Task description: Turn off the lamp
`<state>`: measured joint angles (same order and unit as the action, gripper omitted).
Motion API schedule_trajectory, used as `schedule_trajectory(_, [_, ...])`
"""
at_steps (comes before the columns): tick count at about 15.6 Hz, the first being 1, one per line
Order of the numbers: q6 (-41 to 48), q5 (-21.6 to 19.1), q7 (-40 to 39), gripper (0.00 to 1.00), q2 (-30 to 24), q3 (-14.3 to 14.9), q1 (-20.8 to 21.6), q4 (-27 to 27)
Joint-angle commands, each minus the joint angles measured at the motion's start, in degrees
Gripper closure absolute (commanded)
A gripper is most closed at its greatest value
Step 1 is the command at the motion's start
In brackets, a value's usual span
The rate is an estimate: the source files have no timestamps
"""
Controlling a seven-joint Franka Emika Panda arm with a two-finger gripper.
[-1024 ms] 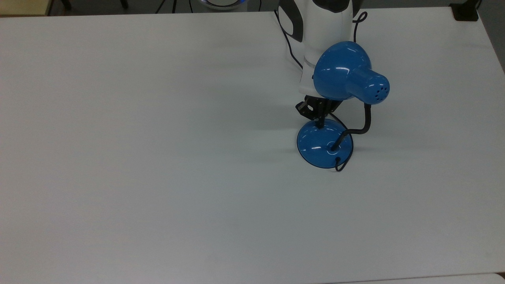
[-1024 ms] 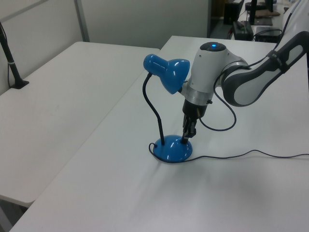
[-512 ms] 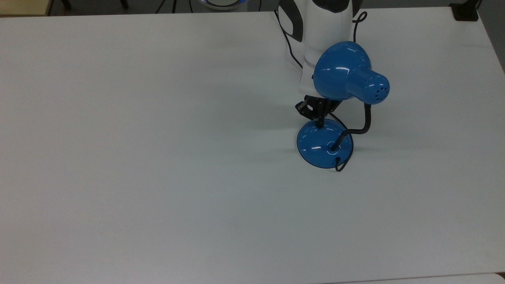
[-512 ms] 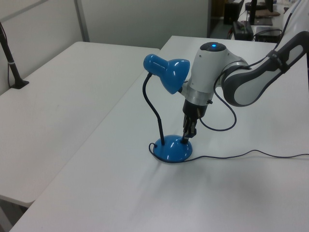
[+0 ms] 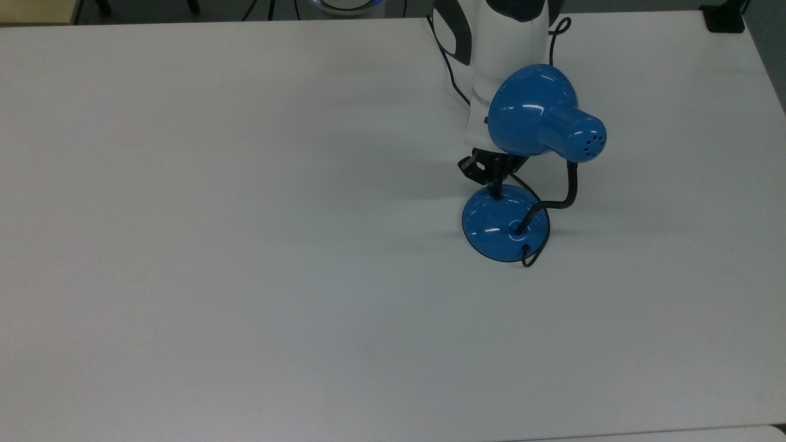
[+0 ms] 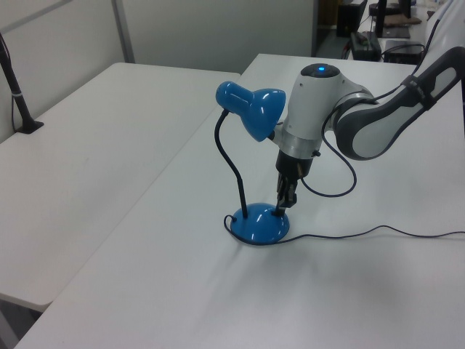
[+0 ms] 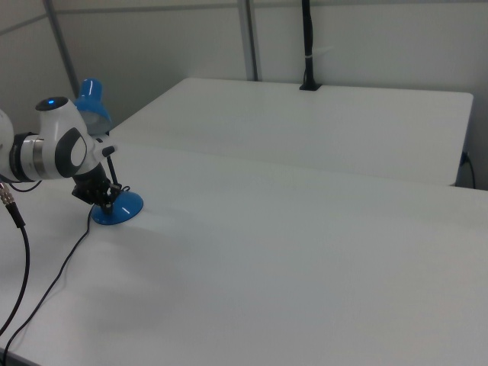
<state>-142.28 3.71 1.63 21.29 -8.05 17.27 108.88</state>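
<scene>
Top view, left to right: the white table (image 5: 245, 245) is bare across its left and middle; the lamp (image 5: 506, 224) stands toward the top view's right, its shade (image 5: 534, 113) overlapping the white arm (image 5: 503, 55). The gripper (image 5: 495, 191) points down at the far rim of the round blue base, fingertip on or just above it; the fingers are together.

Change over the last second: very small. In the top view the black finger assembly has crept slightly toward the top view's left and upward; the lamp has not shifted.

In the left view the gripper (image 6: 282, 209) meets the base on the left view's right side. No glow is seen under the shade. Judgement: the switch press is likely done or finishing.
</scene>
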Motion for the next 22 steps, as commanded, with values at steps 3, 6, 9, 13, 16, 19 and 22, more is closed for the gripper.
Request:
schedule_trajectory(3, [5.42,0.77,1.27,1.0,-0.64,0.32,0.04,2.3])
schedule_trajectory(6, [6.13,0.68,1.36,1.0,-1.69,0.32,0.04,2.21])
schedule_trajectory(9, [11.64,0.68,1.01,1.0,-4.14,0.32,-0.05,1.95])
schedule_trajectory(13, [29.46,0.68,1.09,0.71,-8.8,0.32,-0.31,-0.51])
schedule_trajectory(16, [39.16,0.77,0.92,0.13,-11.96,0.32,-0.93,-1.74])
schedule_trajectory(19, [44.09,0.77,1.44,0.0,-16.27,0.32,-2.76,-1.83])
schedule_trajectory(22, [46.73,-0.02,1.62,0.0,-19.97,0.4,-6.97,-3.49])
